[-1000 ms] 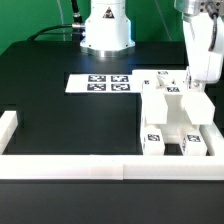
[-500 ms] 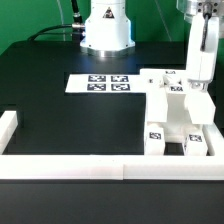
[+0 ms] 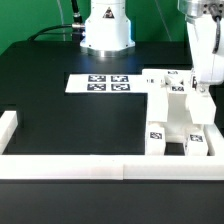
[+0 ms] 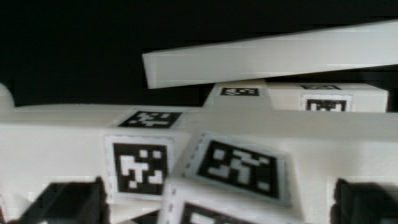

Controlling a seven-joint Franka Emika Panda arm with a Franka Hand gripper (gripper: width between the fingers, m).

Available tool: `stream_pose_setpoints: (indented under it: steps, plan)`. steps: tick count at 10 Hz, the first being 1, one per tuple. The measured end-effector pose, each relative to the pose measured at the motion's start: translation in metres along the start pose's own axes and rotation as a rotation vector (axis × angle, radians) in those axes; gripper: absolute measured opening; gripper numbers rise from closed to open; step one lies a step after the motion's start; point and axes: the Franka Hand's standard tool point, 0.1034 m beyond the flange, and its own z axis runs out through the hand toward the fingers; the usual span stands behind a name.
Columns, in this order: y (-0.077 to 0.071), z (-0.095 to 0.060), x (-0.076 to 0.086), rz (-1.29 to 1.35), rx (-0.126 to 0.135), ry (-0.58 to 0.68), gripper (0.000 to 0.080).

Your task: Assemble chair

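Partly joined white chair (image 3: 178, 118) parked at the exterior view's right of the black tabletop (image 3: 60, 115), tucked against the white border wall (image 3: 70, 166). Hand (image 3: 205, 87) poised over its far end, fingers (image 4: 68, 200) spread wide apart either side of tagged parts (image 4: 231, 165).

Partly built chair (image 3: 178, 122) on the black desk (image 3: 70, 125), in the border wall's (image 3: 70, 168) corner; gripper (image 3: 203, 88) at its far end; marker board (image 3: 100, 84) nearby.
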Motion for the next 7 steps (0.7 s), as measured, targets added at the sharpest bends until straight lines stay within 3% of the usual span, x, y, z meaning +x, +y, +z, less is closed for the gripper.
stream_pose_setpoints:
  steps: [6,7]
  plan:
    - [0.0023,0.0009,-0.0019,-0.529,-0.008,0.042,0.0649]
    - [0.0014,0.0003,-0.0091,-0.651,0.006,0.052,0.0649]
